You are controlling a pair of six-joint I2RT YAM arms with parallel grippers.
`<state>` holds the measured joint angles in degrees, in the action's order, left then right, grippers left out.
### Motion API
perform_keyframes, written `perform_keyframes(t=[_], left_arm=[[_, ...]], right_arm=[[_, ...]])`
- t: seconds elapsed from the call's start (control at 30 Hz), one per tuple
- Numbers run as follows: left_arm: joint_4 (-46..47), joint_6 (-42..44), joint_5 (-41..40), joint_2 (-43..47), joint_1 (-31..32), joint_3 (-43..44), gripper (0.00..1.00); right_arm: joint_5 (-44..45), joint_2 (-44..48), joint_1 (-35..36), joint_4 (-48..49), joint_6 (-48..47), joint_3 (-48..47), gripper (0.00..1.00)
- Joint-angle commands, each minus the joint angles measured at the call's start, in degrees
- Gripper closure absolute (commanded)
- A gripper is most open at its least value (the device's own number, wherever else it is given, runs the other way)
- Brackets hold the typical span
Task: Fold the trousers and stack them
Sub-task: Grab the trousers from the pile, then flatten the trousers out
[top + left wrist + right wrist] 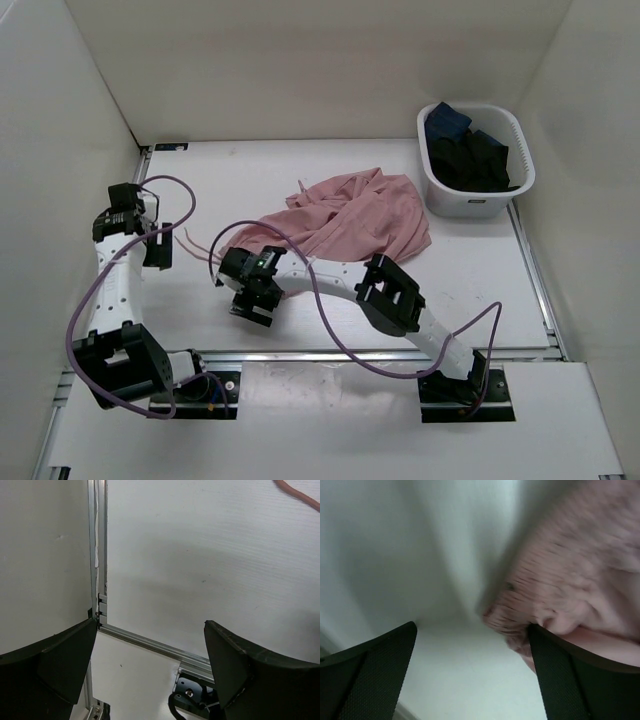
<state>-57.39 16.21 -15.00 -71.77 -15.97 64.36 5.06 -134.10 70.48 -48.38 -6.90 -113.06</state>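
**Crumpled trousers mid-table, both grippers empty**

The trousers (pixel 350 220) lie in a loose, bunched heap at the centre of the top view, on the table (pixel 480 290), nowhere near a flat fold. Their thin drawstring (pixel 197 243) trails out to the left of the heap. The right gripper (pixel 250 290) sits at the heap's lower-left edge. In its wrist view (pixel 472 670) the jaws stand wide apart with nothing clamped between them, and the gathered waist (pixel 555 595) fills the right side of that frame, just beside the right-hand finger. That placement looks meant for taking hold of the waist end, a sensible edge to spread the cloth from.

The left gripper (pixel 153 243) waits at the left of the top view, apart from the cloth. Its jaws (pixel 150 665) are fully spread over bare table and hold nothing, with only a bit of drawstring (pixel 300 495) crossing the upper-right corner. It seems parked clear until a second corner is needed.

The white basket (pixel 475 160) at the upper right holds dark clothes (pixel 470 155).

Hard to make out:
- The right wrist view is blurred, so whether the cloth touches the finger cannot be told.
- The legs and hems are lost in the folds.
- The right arm covers the heap's lower-left edge from above
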Motion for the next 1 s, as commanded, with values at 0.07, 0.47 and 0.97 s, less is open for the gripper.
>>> perform_keyframes(t=[0.07,0.47,0.97], left_arm=[[0.7,-0.9,1.6,0.5,-0.1,1.2,0.0],[-1.0,0.1,3.8,1.5,-0.1,2.8,0.0],[1.0,-6.4,-2.3,-0.1,-7.5,15.8,0.0]], right_arm=[[14.1,-0.5,-0.6,0.7,2.8,3.4,0.15],[20.6,-2.9,-0.6,3.5,6.1,-0.3,0.13],[-9.5,11.2,-5.8,23.0,18.3,-29.4,1.0]])
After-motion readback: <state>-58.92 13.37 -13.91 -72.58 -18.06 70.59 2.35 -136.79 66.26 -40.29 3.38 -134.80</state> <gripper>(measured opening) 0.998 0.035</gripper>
